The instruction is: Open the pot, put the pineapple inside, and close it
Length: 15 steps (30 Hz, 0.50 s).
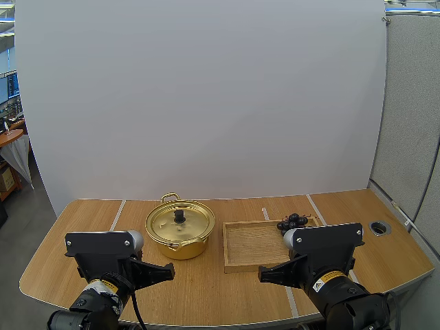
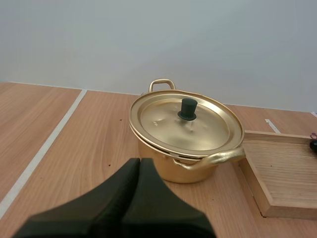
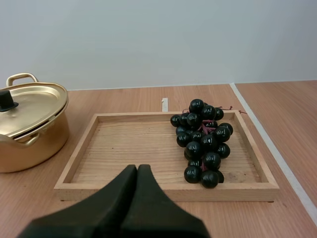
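We see a golden pot (image 1: 180,230) on the wooden bench (image 1: 206,295) with its lid (image 2: 185,121) seated on it, black knob (image 2: 187,108) on top. Just to its right is a wooden tray (image 1: 253,267) holding the fruit on hand, a bunch of dark grapes (image 3: 203,144) rather than a pineapple. Our left gripper (image 2: 138,161) faces the pot and our right gripper (image 3: 137,167) faces the tray, each with fingers pressed together on nothing, so we judge that opening, loading and closing are all done. The only labels are small yellow stickers (image 1: 326,279) on the arms, too small to read.
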Tool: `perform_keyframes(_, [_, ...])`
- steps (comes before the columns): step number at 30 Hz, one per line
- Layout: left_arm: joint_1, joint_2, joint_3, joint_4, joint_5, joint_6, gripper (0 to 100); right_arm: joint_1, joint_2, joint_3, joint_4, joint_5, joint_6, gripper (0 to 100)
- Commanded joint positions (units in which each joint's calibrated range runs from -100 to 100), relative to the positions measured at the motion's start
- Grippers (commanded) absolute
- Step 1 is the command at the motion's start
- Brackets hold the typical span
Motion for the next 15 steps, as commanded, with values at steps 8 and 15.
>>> perform_keyframes(8, [-1.75, -0.3, 0.1, 0.4, 0.0, -0.8, 0, -0.1, -0.3, 0.0, -0.1, -0.5, -0.4, 0])
perform_keyframes(15, [-1.75, -0.3, 0.1, 0.4, 0.0, -0.8, 0, -0.1, -0.3, 0.0, 0.0, -0.5, -0.4, 0])
